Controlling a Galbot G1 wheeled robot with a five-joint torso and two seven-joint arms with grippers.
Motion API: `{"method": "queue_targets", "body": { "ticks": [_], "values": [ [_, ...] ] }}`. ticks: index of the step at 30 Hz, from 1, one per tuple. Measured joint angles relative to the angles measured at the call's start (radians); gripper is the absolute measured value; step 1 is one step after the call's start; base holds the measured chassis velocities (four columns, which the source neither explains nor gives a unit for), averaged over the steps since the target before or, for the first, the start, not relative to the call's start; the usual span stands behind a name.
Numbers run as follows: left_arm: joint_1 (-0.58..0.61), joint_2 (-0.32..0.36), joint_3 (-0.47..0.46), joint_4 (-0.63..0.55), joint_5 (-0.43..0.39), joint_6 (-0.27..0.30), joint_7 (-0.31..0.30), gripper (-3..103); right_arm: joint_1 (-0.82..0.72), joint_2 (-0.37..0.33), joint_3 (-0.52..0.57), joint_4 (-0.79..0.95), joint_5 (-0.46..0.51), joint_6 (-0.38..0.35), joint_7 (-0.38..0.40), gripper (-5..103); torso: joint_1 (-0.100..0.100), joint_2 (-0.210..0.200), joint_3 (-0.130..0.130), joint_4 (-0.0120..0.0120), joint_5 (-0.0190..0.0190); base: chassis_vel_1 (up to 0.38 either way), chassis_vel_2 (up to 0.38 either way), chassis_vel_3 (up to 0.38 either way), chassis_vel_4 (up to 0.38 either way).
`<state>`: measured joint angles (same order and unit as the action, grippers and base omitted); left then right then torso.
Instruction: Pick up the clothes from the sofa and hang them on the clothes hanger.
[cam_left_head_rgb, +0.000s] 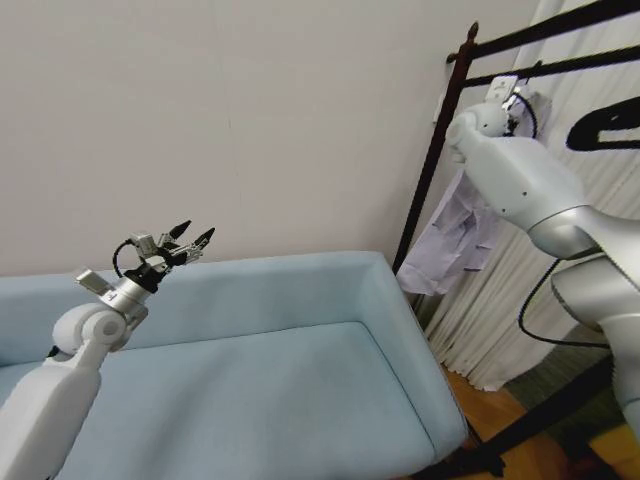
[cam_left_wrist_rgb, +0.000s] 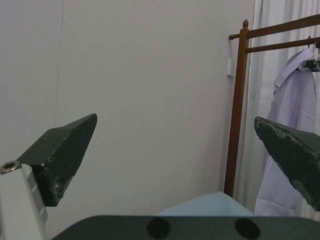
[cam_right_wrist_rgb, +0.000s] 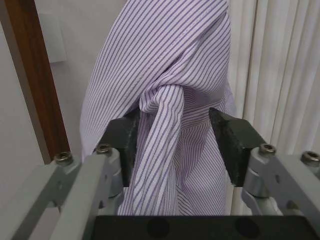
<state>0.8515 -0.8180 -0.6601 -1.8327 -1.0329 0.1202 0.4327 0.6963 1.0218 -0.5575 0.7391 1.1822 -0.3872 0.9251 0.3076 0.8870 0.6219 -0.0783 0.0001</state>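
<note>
A purple-striped white shirt (cam_left_head_rgb: 455, 235) hangs by the dark wooden clothes rack (cam_left_head_rgb: 430, 150), beyond the sofa's right end. My right gripper (cam_left_head_rgb: 515, 100) is raised to the rack's rails at the shirt's collar. In the right wrist view, the gripper (cam_right_wrist_rgb: 172, 145) stands open with a bunched fold of the shirt (cam_right_wrist_rgb: 165, 60) between its pads, beside the rack post (cam_right_wrist_rgb: 30, 75). My left gripper (cam_left_head_rgb: 190, 240) is open and holds nothing, raised above the light blue sofa (cam_left_head_rgb: 250, 390) backrest. From its wrist, the left gripper (cam_left_wrist_rgb: 175, 120) faces the wall, the rack (cam_left_wrist_rgb: 239, 110) and the shirt (cam_left_wrist_rgb: 290, 125).
Pale curtains (cam_left_head_rgb: 610, 240) hang behind the rack on the right. A black hanger (cam_left_head_rgb: 600, 130) shows near the upper rails. The sofa seat is bare. Wooden floor (cam_left_head_rgb: 520, 420) and the rack's foot lie to the sofa's right.
</note>
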Motion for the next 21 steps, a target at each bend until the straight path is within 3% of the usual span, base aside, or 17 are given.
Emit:
{"method": "queue_targets", "body": {
  "ticks": [1,7,11,12,17,21],
  "values": [
    [0.000,0.000,0.000,0.000,0.000,0.000,0.000,100,0.000,0.000,0.000,0.000,0.000,0.000,0.000,45,0.000,0.000,0.000,0.0000,0.0000,0.000,0.000,0.000,0.000],
    [-0.004,-0.011,0.010,0.000,0.008,0.000,-0.010,100,-0.010,-0.012,-0.010,0.056,-0.001,0.000,0.022,73,0.000,0.000,0.000,0.0005,-0.0002,0.000,0.000,0.000,0.000],
    [-0.004,-0.020,0.014,-0.002,0.021,0.000,-0.021,100,-0.018,-0.026,-0.017,0.103,0.014,-0.007,0.040,78,0.000,0.000,0.000,0.0006,-0.0003,0.000,0.000,0.000,0.000],
    [-0.002,-0.023,0.013,-0.004,0.029,0.000,-0.022,100,-0.024,-0.038,-0.020,0.129,0.025,-0.012,0.046,89,0.000,0.000,0.000,0.0006,-0.0003,0.000,0.000,0.000,0.000],
    [0.013,-0.034,0.003,-0.011,0.049,-0.004,-0.028,100,-0.055,-0.097,-0.026,0.235,0.054,-0.023,0.063,99,0.000,0.000,0.000,0.0003,0.0000,0.000,0.000,0.000,0.000],
    [0.028,-0.041,-0.006,-0.023,0.061,-0.006,-0.040,100,-0.079,-0.150,-0.029,0.322,0.071,-0.030,0.073,100,0.000,0.000,0.000,0.0002,0.0001,0.000,0.000,0.000,0.000]
  ]
}}
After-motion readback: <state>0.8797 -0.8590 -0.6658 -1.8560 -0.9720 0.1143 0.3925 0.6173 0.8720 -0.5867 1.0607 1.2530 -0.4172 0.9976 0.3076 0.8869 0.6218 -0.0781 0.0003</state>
